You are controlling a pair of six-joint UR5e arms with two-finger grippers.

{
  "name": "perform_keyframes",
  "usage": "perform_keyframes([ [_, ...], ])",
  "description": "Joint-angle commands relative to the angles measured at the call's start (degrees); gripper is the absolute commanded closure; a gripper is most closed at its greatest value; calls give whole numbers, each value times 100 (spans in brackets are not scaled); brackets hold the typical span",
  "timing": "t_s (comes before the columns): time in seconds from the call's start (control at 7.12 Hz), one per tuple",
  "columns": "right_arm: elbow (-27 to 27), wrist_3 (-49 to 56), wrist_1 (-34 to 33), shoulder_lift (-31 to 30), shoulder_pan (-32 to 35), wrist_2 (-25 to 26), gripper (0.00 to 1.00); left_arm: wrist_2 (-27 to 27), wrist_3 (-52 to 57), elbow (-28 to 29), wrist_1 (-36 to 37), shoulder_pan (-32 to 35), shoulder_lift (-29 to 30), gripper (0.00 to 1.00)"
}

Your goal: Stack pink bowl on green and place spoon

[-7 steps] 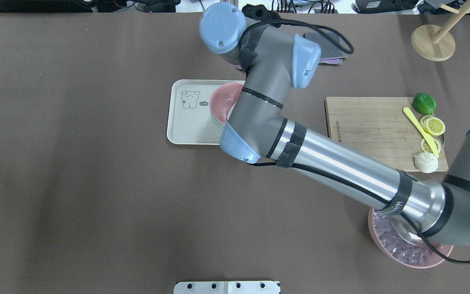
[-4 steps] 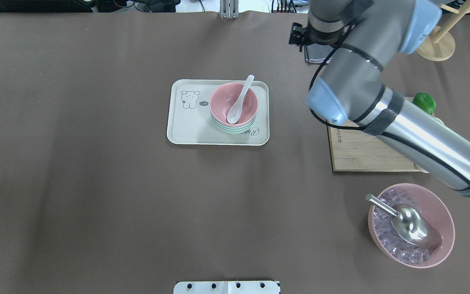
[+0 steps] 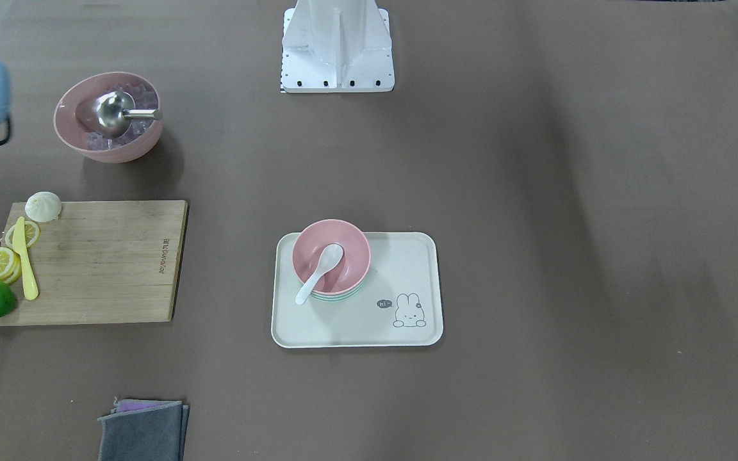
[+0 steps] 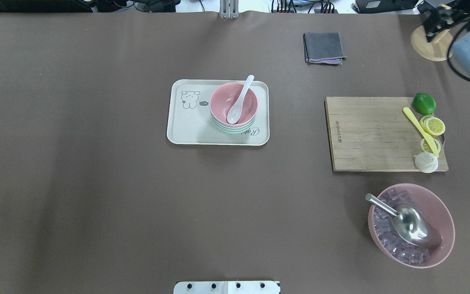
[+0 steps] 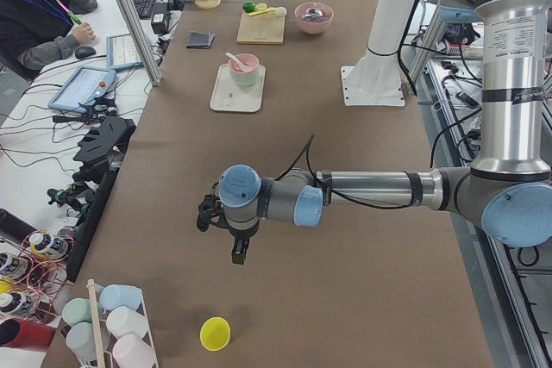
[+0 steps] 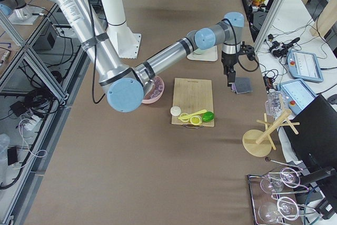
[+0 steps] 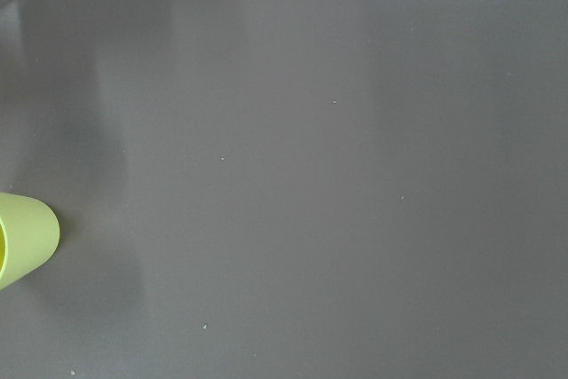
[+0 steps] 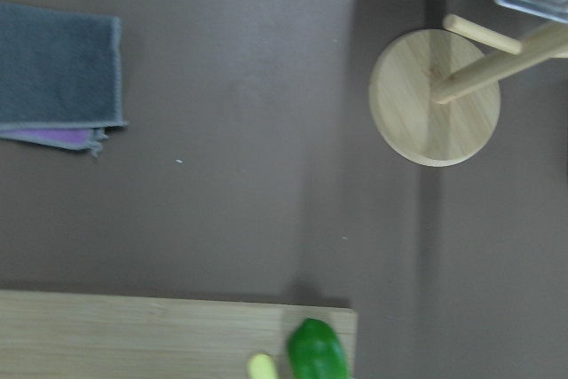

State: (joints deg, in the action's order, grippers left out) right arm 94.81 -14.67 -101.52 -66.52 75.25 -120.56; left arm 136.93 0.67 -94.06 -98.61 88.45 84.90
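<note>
Brown surface (image 4: 96,183), operator's desk (image 5: 34,161) alongside. Pink bowl (image 4: 220,102) nested in green bowl (image 4: 235,129) on tray (image 4: 190,130), white spoon (image 4: 240,100) resting inside, well clear of both jaws. Cannot tell whether jaws spread or pressed together.

A matt brown bench (image 4: 96,183) carries a matt cream tray (image 4: 190,130), a smooth pink bowl (image 4: 222,100) with a glossy white spoon (image 4: 233,116), a grained wooden board (image 4: 369,134), a grey cloth (image 4: 324,47) and a polished metal scoop (image 4: 416,230).
</note>
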Motion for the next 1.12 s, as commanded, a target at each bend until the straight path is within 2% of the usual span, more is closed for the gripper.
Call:
perform_keyframes([
  [0.0,3,1901,523,-1515,1006,-213,0,0,12,-130,254,6,44,1],
  [0.14,-15,1871,1119,-2252,1131,-214,0,0,12,-131,255,6,1,1],
  [0.28,-67,1810,1613,-2764,1263,-222,0,0,12,-148,255,15,-43,1],
  [0.42,-120,1801,1826,-3091,1282,-222,0,0,3,-139,255,15,-43,1],
  [0.56,-164,1809,1837,-3173,1282,-370,0,0,3,-139,228,15,-43,1],
  [0.7,-199,1801,1829,-3174,1273,-781,0,-9,-23,-183,237,15,-43,1],
  [0.98,-199,1800,1828,-3183,1282,-1021,0,-18,-41,-104,246,-3,-35,1],
])
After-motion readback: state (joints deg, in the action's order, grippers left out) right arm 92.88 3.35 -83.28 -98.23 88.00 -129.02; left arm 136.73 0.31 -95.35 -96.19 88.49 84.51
